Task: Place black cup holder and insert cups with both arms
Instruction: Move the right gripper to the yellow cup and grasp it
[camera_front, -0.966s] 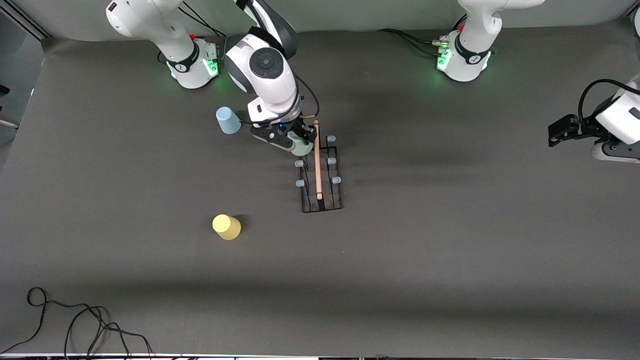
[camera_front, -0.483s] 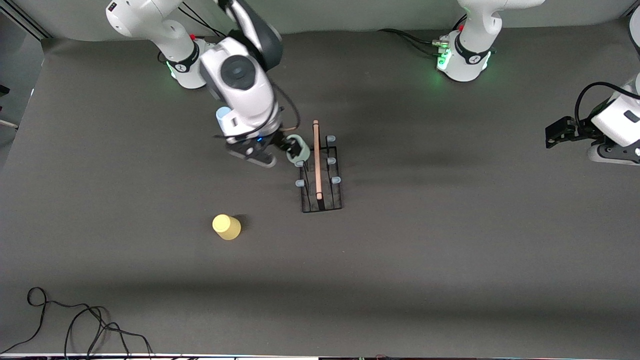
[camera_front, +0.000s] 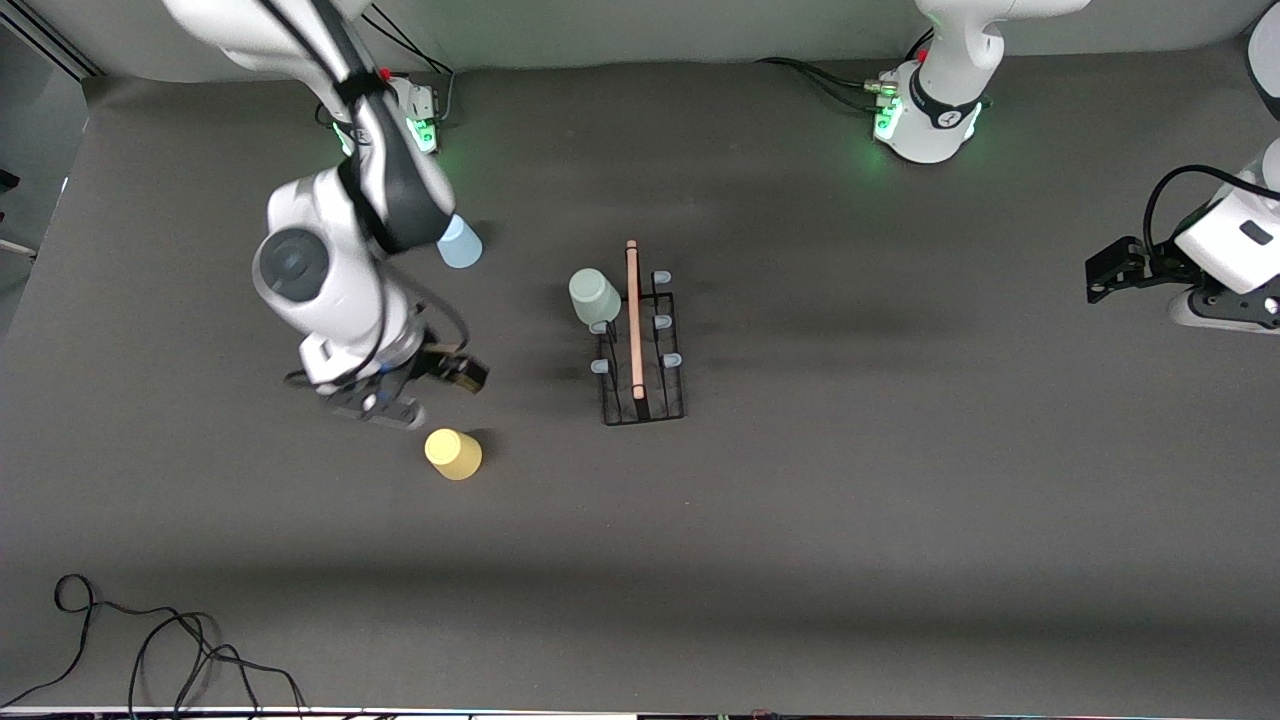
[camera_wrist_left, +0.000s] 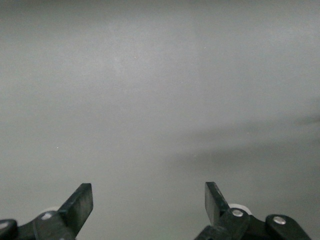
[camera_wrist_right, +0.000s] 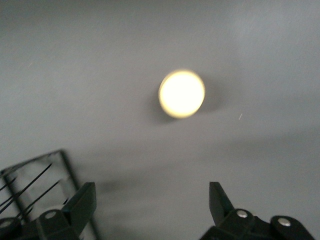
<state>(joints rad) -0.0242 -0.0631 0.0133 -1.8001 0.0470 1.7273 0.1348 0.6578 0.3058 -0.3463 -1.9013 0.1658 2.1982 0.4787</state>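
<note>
- Starting nearest the front camera, the yellow cup (camera_front: 453, 453) stands upside down on the dark worktop (camera_front: 800, 560), base up, with bare surface all around it; a loose cable (camera_front: 150, 640) lies well apart at the near edge, toward the right arm's end.
- Hanging just above and beside that cup, the right gripper (camera_front: 440, 385) has its fingers spread wide and empty; its wrist view looks down on the cup's round base (camera_wrist_right: 182, 93), which suggests it is lining up for this cup.
- The approach looks clear: nothing stands between the gripper and the yellow cup.
- The black cup holder (camera_front: 643, 340) stands mid-worktop, its wooden handle (camera_front: 633, 320) running toward the bases, blue-capped pegs on either side.
- The pale green cup (camera_front: 594, 297) sits inverted over a peg on the side toward the right arm's end, so one cup appears seated.
- Five pegs look free, so there is ample room for the remaining cups.
- The light blue cup (camera_front: 460, 243) stands on the worktop farther from the camera, partly hidden by the right arm.
- The left gripper (camera_front: 1110, 272) waits over the worktop's edge at the left arm's end, fingers apart and holding nothing.
</note>
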